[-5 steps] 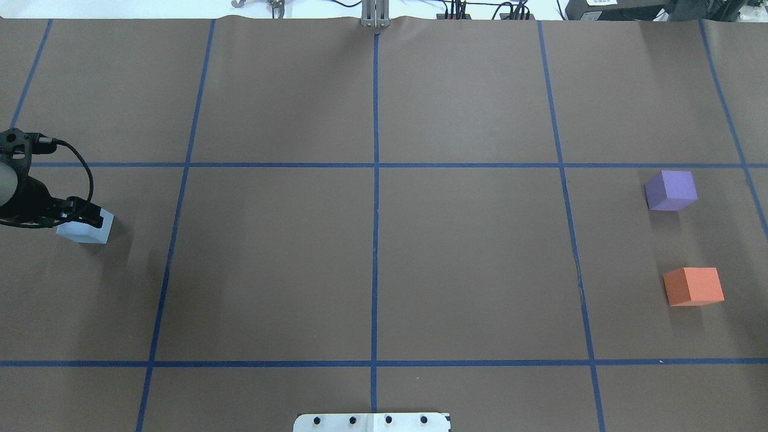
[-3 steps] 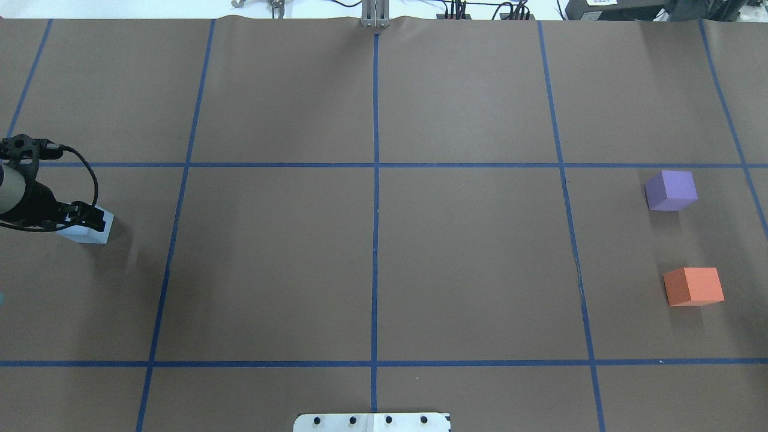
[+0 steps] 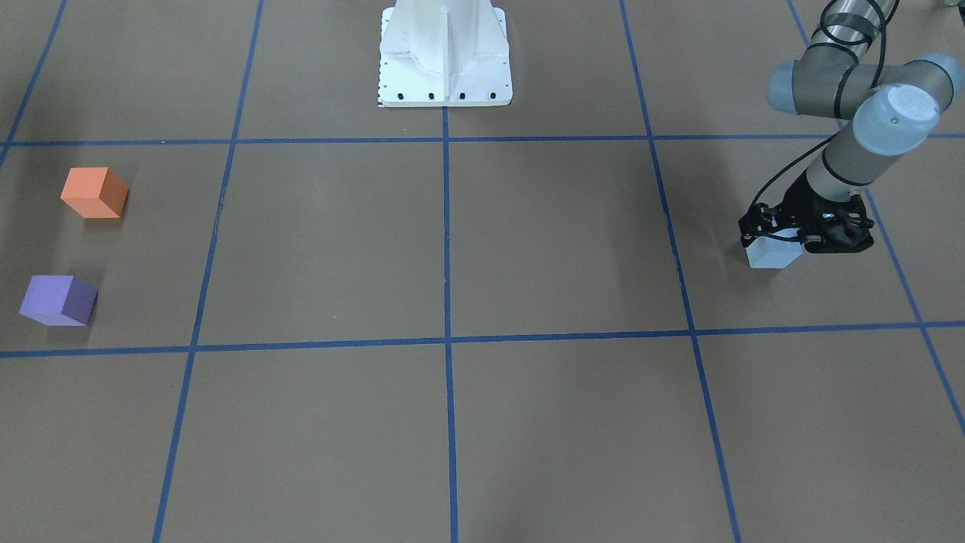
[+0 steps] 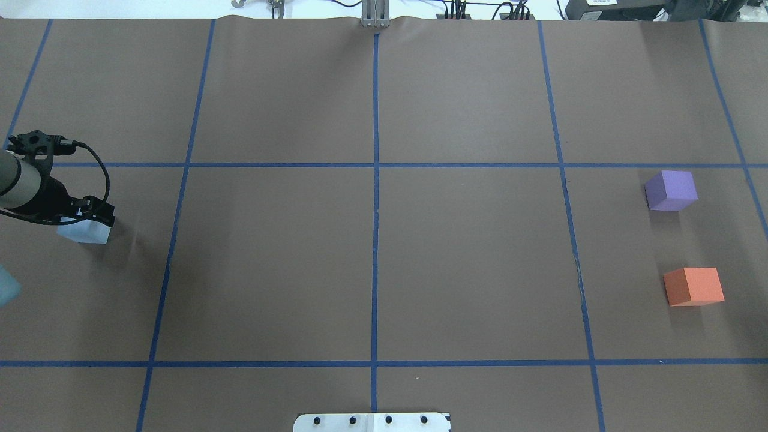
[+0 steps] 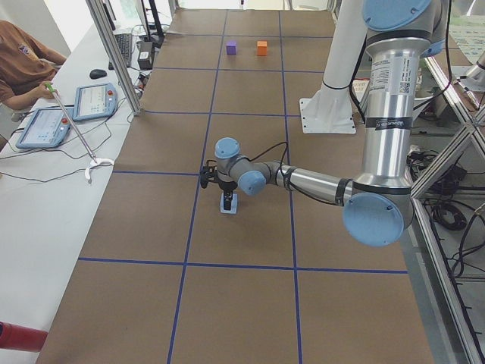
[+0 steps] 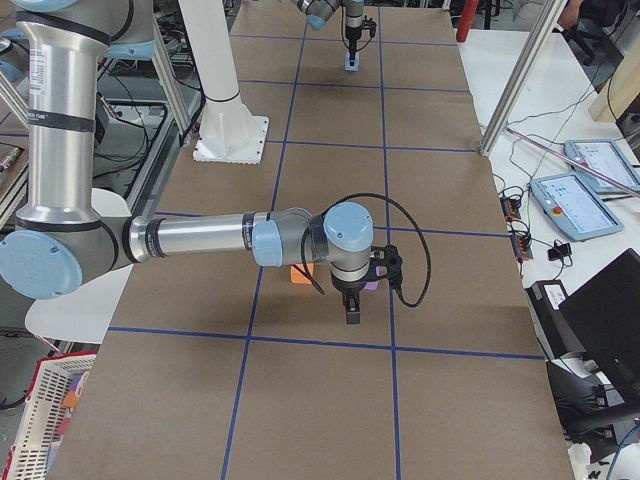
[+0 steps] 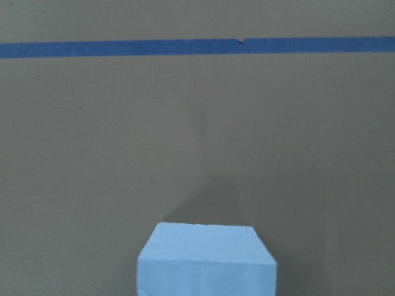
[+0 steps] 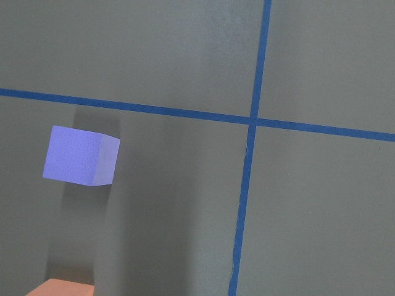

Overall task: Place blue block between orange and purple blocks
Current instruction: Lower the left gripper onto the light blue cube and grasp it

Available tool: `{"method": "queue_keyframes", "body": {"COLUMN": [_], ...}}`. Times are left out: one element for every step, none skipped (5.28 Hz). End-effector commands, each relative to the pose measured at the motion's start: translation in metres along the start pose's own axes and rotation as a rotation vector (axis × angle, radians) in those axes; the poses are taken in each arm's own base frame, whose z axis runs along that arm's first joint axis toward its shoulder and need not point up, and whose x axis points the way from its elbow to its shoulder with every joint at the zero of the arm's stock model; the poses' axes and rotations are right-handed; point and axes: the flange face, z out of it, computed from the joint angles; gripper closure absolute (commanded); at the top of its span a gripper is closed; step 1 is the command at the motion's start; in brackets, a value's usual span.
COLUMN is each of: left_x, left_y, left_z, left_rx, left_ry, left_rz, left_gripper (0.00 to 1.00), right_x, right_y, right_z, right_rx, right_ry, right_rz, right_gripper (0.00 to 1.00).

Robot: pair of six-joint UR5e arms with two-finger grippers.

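Observation:
The light blue block (image 4: 84, 233) rests on the brown table at the far left; it also shows in the front view (image 3: 770, 256) and at the bottom of the left wrist view (image 7: 207, 262). My left gripper (image 3: 776, 237) is low over it, jaws astride its top, apparently open. The purple block (image 4: 671, 190) and the orange block (image 4: 693, 286) sit apart at the far right. My right gripper (image 6: 353, 312) hovers beside them and shows only in the exterior right view; I cannot tell whether it is open or shut. The right wrist view shows the purple block (image 8: 80, 155) and the orange block's edge (image 8: 62, 287).
Blue tape lines (image 4: 375, 240) divide the table into squares. The white robot base (image 3: 445, 53) stands at the near middle edge. An operators' bench with tablets (image 5: 76, 106) runs along the table's far side.
My left gripper has lowered slightly over the blue block. The block has not moved.

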Motion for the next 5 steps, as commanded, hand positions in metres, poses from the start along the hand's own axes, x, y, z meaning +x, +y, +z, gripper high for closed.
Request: {"method": "queue_keyframes", "body": {"left_x": [-0.004, -0.004, 0.011, 0.027, 0.087], "left_y": [-0.001, 0.0, 0.0, -0.014, -0.04], "left_z": [0.005, -0.002, -0.027, -0.062, -0.106], "left_rx": [0.0, 0.009, 0.012, 0.002, -0.006], "left_ry": [0.0, 0.008, 0.05, 0.056, 0.041], "left_rz": [0.0, 0.001, 0.008, -0.032, -0.05], "left_gripper": [0.43, 0.99, 1.0, 1.0, 1.0], "right_x": [-0.001, -0.002, -0.002, -0.002, 0.003], "right_y": [-0.001, -0.002, -0.003, -0.001, 0.007], "right_z": [-0.001, -0.002, -0.003, -0.002, 0.003], "right_rx": [0.003, 0.006, 0.007, 0.006, -0.007], "right_ry": [0.0, 0.002, 0.003, 0.003, 0.0], "right_rz": [-0.003, -0.007, -0.008, -0.007, 0.005], "right_gripper": [0.0, 0.0, 0.0, 0.0, 0.0]}}
